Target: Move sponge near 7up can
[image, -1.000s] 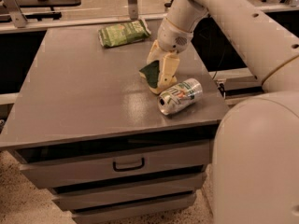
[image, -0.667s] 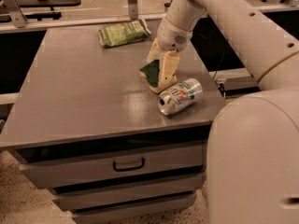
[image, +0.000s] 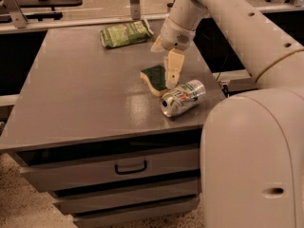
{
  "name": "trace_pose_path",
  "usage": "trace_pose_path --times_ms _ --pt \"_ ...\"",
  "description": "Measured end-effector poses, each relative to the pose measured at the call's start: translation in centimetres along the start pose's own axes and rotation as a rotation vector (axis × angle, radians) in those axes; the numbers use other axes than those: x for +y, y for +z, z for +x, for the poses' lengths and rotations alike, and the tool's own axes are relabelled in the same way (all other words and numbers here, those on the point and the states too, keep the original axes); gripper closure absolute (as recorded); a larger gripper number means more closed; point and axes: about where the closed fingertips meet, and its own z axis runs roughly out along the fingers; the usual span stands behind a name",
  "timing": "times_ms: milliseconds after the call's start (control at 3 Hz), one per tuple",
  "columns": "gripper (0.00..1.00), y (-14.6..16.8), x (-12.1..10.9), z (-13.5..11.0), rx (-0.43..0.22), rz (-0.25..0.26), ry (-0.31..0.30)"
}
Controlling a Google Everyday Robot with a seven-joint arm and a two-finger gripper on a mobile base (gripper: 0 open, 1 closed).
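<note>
A: We read the table [image: 80, 94] as matt grey, smooth, with a faint sheen by the 7up can [image: 183, 98] — which is bright, glossy metal.

B: We agree. The sponge [image: 154, 75] looks rough and dark green on top, with pale porous foam under it. The gripper [image: 172, 70], at the sponge's right end just behind the can, is smooth cream plastic, like the arm [image: 247, 27].

A: And the snack bag [image: 126, 33] — crinkly, slightly shiny film. We see 1 drawer handle [image: 131, 167], dark and matt.
</note>
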Motion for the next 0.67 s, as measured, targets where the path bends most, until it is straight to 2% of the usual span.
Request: trace_pose_path --times_ms 333,667 --pt "0.00 -1.2 -0.3 0.2 -0.028 0.038 0.026" --pt "0.00 -5.0 -0.2 1.0 -0.084 0.143 0.064"
